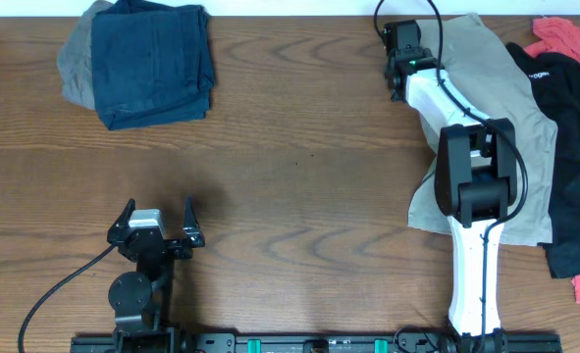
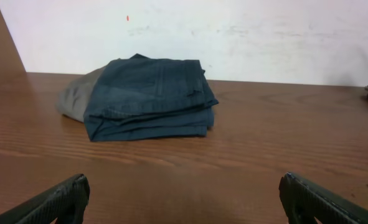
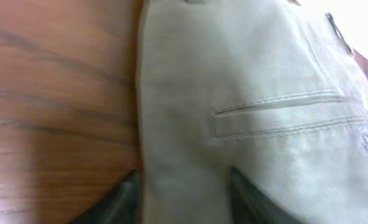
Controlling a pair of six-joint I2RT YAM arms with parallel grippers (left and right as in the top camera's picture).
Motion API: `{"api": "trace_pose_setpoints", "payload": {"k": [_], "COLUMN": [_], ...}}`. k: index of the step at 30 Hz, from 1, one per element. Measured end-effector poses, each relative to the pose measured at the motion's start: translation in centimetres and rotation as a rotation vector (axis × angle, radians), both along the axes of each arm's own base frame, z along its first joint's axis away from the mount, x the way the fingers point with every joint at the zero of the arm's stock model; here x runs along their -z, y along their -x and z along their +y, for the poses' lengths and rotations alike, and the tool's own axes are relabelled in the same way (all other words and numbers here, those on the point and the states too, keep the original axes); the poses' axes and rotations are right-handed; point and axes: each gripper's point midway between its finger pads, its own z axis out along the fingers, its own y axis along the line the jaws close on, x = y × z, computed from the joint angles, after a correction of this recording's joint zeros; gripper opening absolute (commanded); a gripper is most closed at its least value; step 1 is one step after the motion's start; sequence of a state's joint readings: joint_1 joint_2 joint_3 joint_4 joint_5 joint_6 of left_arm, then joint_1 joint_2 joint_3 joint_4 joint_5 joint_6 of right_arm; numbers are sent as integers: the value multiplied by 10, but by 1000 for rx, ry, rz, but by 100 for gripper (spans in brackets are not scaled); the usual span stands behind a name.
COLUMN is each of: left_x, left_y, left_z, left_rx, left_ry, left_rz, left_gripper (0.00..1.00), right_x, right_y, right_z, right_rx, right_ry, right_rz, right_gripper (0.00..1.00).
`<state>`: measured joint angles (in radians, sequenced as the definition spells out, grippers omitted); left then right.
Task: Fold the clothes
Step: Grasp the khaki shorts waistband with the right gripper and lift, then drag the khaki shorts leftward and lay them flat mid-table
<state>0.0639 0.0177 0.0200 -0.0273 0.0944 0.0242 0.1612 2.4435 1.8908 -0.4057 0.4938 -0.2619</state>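
The pale khaki-grey shorts [image 1: 500, 93] lie spread at the table's far right, partly under my right arm. In the right wrist view the shorts [image 3: 264, 93] show a stitched welt pocket, and their left edge runs along bare wood. My right gripper [image 1: 403, 29] [image 3: 184, 183] is low over that edge at the shorts' far left corner. Its jaws stand partly closed and astride the edge, with a flat strip of cloth between them, one finger beside the cloth and the other on it. My left gripper [image 1: 159, 203] [image 2: 184, 186] rests wide open near the front left, holding nothing.
A folded dark navy garment [image 1: 152, 59] [image 2: 149, 96] lies on a grey one [image 1: 74, 59] at the far left. A black garment [image 1: 569, 147] and a red shirt [image 1: 564, 39] lie at the right edge, against the shorts. A white wall [image 2: 233, 31] backs the table.
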Motion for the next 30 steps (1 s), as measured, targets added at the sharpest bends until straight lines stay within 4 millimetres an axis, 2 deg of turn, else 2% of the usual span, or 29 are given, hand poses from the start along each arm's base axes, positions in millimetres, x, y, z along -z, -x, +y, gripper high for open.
{"api": "trace_pose_setpoints", "payload": {"k": [3,6,18,21,25,27,30], "left_x": [0,0,0,0,0,0,0], "left_y": [0,0,0,0,0,0,0], "left_z": [0,0,0,0,0,0,0], "left_rx": [0,0,0,0,0,0,0], "left_ry": [0,0,0,0,0,0,0], "left_rz": [0,0,0,0,0,0,0], "left_gripper": [98,98,98,98,98,98,98], "right_x": [1,1,-1,-6,-36,-62,-107], "right_y": [2,3,3,3,1,1,4], "right_z": [-8,-11,-13,-13,-8,0,25], "right_rx": [12,24,81,92,90,75,20], "right_ry": [7,9,-16,-20,-36,-54,-97], "right_rz": [11,13,-21,-33,-79,-115,-171], "right_gripper": [9,1,1,1,1,1,1]}}
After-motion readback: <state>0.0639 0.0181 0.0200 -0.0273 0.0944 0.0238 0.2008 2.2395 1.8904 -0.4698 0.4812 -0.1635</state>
